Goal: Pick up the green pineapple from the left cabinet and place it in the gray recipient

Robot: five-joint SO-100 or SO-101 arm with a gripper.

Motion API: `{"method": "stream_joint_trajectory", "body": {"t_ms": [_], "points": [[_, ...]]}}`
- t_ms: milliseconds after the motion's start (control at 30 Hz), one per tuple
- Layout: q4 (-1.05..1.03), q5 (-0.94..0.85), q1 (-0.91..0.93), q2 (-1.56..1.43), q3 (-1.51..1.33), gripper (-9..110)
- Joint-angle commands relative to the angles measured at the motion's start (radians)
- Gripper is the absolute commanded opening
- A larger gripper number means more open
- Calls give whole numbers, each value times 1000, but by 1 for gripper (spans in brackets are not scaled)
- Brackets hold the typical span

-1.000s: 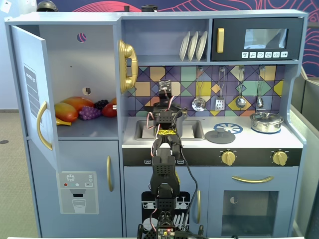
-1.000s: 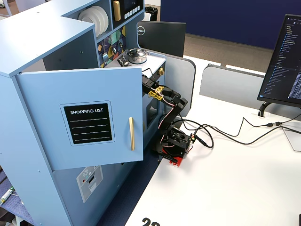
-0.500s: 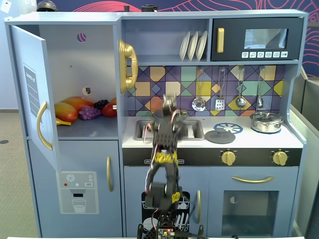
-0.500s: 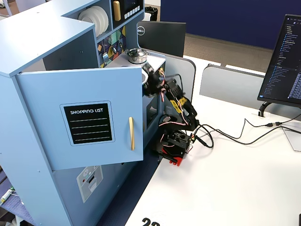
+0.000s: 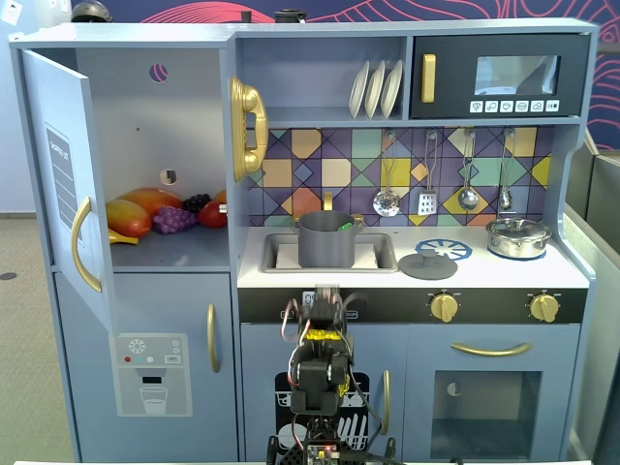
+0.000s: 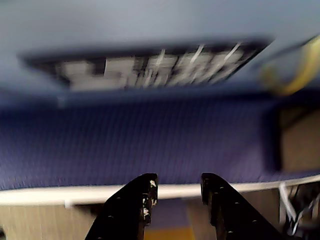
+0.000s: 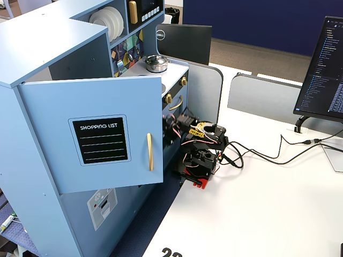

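Note:
The gray recipient (image 5: 325, 242) stands in the sink of the toy kitchen, and a bit of the green pineapple (image 5: 344, 227) shows just inside its rim. The left cabinet (image 5: 145, 126) has its door (image 5: 60, 174) swung open; orange, red and purple fruits (image 5: 160, 213) lie on its shelf. My arm (image 5: 320, 363) is folded low in front of the kitchen's lower doors, away from the pot. In the blurred wrist view my gripper (image 6: 178, 181) is open, with nothing between its black fingers (image 6: 145, 195).
A shiny silver pot (image 5: 519, 235) sits on the right burner and a gray lid (image 5: 427, 265) lies on the counter. Utensils (image 5: 446, 179) hang on the tiled wall. The arm's base (image 7: 201, 163) stands on a white table (image 7: 268, 214) with cables (image 7: 257, 152) and a monitor (image 7: 324, 69).
The arm has pulled back from above the sink and folded down in front of the lower doors, uncovering the gray pot with the green fruit inside.

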State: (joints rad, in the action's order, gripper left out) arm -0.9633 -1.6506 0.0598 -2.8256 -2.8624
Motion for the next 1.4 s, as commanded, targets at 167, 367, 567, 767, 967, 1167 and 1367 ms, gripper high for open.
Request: {"method": "stream_joint_trajectory", "body": {"t_ms": [167,367,567,767,967,1167,1367], "points": [[-40,123,-94,-46,-140,0],[-268,77,-51,-196,-140,0],[-500,20,-31,-325,-140,0],[-554,43,-61,-351,-140,0],[-565,149,-61,-353,-140,2],[-566,140,-60,-353,-140,4],[-566,140,-60,-353,-140,5]]}}
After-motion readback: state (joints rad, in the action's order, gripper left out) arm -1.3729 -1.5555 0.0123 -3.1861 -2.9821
